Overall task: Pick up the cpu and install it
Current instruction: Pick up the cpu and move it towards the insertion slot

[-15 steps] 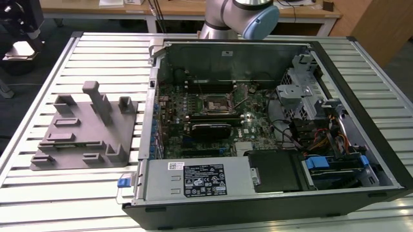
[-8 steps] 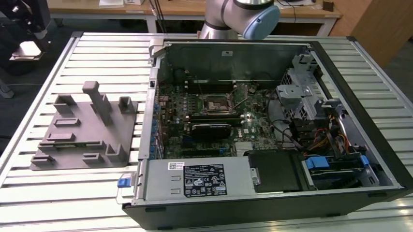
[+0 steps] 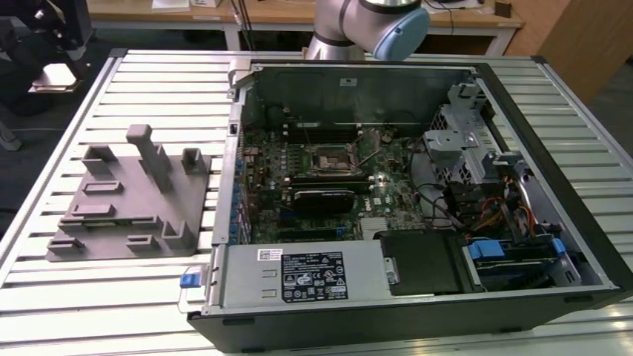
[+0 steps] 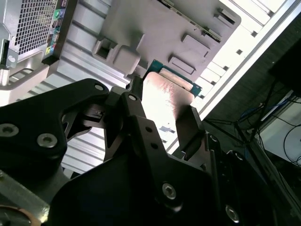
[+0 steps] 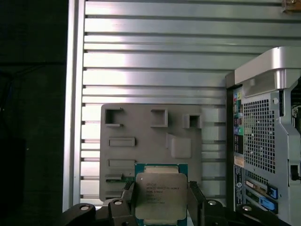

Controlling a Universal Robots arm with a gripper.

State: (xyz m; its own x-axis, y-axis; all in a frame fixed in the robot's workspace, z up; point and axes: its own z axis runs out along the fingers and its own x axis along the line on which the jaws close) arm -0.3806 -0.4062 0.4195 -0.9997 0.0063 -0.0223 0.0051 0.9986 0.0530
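Note:
The cpu, a small square chip with a pale metal top and a green edge, is held between the two black fingers of my gripper, which is shut on it. In the second wrist view the cpu shows edge-on between the fingers of the gripper. It hangs well above the grey fixture on the slatted table. The black socket sits on the motherboard inside the open computer case. Part of the arm shows behind the case in the exterior view.
The grey fixture lies on the aluminium slatted table at the exterior view's left of the case. The case's rear panel stands beside the fixture. A power supply and drive cage crowd the case interior.

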